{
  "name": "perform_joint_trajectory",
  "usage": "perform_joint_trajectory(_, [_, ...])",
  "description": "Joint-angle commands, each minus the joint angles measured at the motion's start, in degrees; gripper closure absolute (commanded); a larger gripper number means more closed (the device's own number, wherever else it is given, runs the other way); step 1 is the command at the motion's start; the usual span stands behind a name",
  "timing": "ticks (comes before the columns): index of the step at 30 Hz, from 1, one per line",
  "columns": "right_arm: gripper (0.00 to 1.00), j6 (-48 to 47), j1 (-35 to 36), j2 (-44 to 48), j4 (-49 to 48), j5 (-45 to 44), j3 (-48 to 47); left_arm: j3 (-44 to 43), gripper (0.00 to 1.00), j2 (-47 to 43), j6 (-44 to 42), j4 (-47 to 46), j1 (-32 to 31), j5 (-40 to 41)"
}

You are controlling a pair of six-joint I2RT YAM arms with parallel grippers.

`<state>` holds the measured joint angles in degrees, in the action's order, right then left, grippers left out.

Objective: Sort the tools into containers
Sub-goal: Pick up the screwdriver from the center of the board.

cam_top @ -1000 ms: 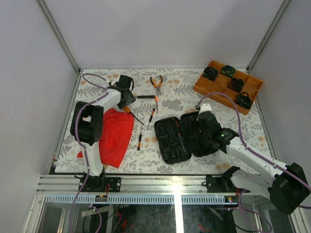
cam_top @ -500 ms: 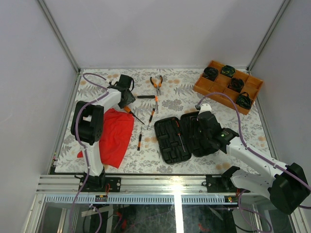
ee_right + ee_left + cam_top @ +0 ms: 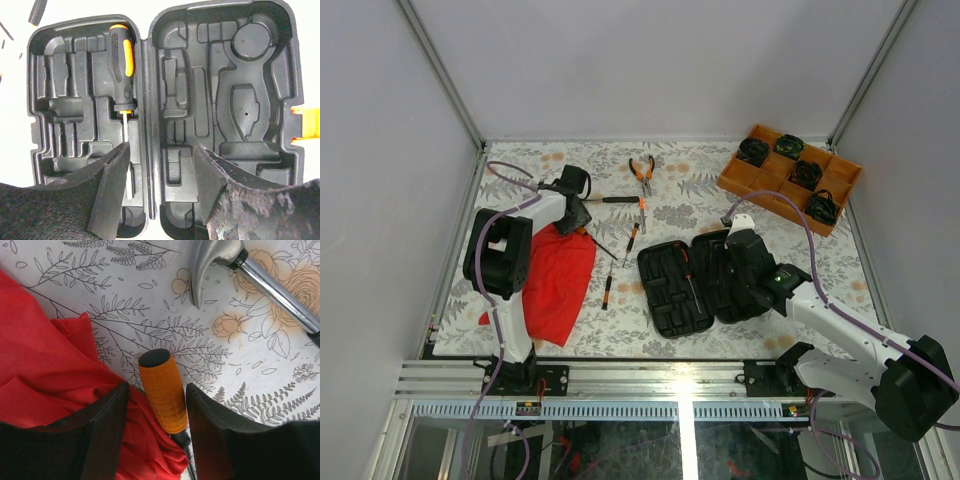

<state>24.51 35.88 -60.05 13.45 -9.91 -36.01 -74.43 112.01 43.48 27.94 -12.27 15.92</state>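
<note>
Left gripper [image 3: 157, 405] now sits lower than a second ago, jaws slightly narrowed, half-open astride the orange screwdriver [image 3: 161, 385] at the red cloth [image 3: 45, 370] edge; apparently no contact yet. Pick imminent. Right gripper [image 3: 160, 165] waits part-open, empty, above the tool case [image 3: 220, 100].

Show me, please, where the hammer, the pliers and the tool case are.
hammer [image 3: 215, 257]: left wrist view, on its steel head.
pliers [image 3: 643, 177]: top external view, where the orange handles join.
tool case [image 3: 245, 110]: right wrist view, on an empty slot in its right half.
</note>
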Motion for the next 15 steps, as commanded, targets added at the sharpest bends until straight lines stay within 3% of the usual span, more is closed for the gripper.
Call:
perform_joint_trajectory(1, [0.4,0.59,-0.28,0.56,-1.02,0.67,0.07,0.67,0.52,1.54,0.42,0.1,-0.21,-0.1])
perform_joint_trajectory(4, [0.4,0.37,-0.28,0.78,-0.54,0.42,0.07,0.62,0.54,2.49,0.29,-1.04,-0.21,-0.74])
perform_joint_trajectory(10, [0.4,0.16,-0.28,2.24,0.81,-0.99,-0.19,-1.24,0.73,2.4,-0.44,-1.9,-0.19,-2.05])
perform_joint_trajectory(15, [0.4,0.48,-0.28,4.24,1.15,-1.93,-0.39,-1.67,0.77,-1.93,-1.51,-3.58,-0.28,-3.67])
